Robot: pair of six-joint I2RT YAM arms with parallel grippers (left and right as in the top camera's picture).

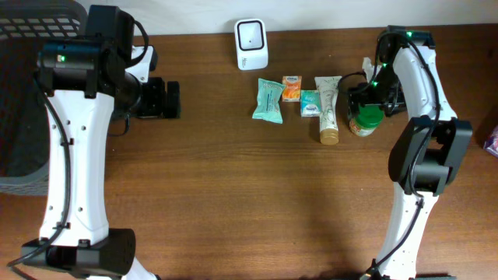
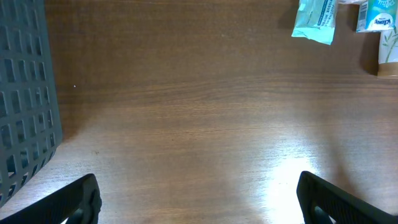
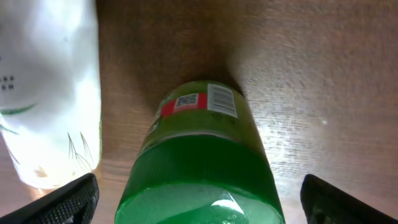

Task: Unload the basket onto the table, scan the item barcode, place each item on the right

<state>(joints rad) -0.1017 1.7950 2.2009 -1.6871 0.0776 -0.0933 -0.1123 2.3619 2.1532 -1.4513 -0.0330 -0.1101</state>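
The item nearest my right gripper is a green-lidded jar [image 1: 364, 121], upright at the right end of a row of goods. In the right wrist view the jar [image 3: 199, 143] fills the middle, and a barcode label [image 3: 221, 99] shows on its side. My right gripper [image 3: 199, 199] is open, its fingers on either side of the lid with a gap on each side. The white scanner [image 1: 251, 43] stands at the back centre. My left gripper [image 1: 173, 99] is open over bare wood at the left, and in its own view the left gripper [image 2: 199, 199] holds nothing.
A teal packet [image 1: 268, 101], a small orange box [image 1: 291, 87], a teal tissue pack [image 1: 310, 103] and a white tube [image 1: 327, 109] lie left of the jar. A dark mesh basket [image 1: 23, 93] sits at the far left.
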